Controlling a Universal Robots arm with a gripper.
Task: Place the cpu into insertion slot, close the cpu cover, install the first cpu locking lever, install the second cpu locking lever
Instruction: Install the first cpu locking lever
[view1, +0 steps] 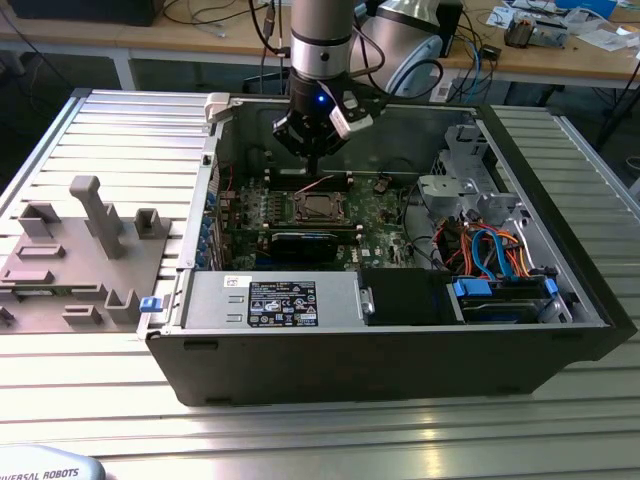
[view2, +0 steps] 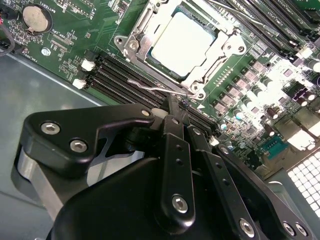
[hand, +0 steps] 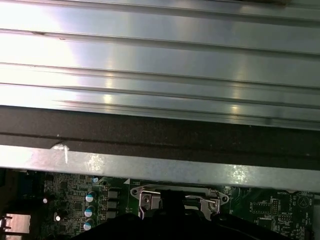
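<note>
While the black gripper (view2: 176, 107), its fingers pressed together, hovers beside a thin wire locking lever (view2: 155, 86), the silvery-grey square cpu (view2: 182, 42) sits under its metal frame cover (view2: 145, 37) at upper centre, so a slightly off push could slip past the lever.

The cpu (view2: 182, 42), silvery-grey and square, lies flat in the insertion slot (view1: 314, 208) on the green board. The cpu cover (view2: 223, 47), a silvery frame, lies closed around it.
</note>
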